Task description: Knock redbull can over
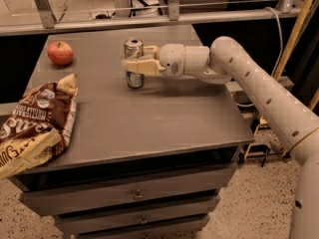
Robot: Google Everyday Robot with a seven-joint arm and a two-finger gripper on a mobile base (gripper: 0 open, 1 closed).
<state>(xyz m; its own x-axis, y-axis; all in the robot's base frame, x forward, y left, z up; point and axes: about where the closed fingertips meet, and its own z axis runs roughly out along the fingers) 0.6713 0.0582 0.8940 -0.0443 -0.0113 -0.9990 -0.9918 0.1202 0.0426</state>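
The redbull can (133, 47) is a slim silver can with blue patches. It stands upright at the back middle of the grey table (149, 118). My gripper (136, 59) reaches in from the right at can height. It is closing, with one finger (137, 66) across the front of the can's middle and the other behind its right side. The lower part of the can shows under the front finger.
A red apple (60, 53) sits at the back left of the table. A brown crumpled chip bag (35, 123) lies over the left front edge. Drawers are below the tabletop. A metal rail runs behind the table.
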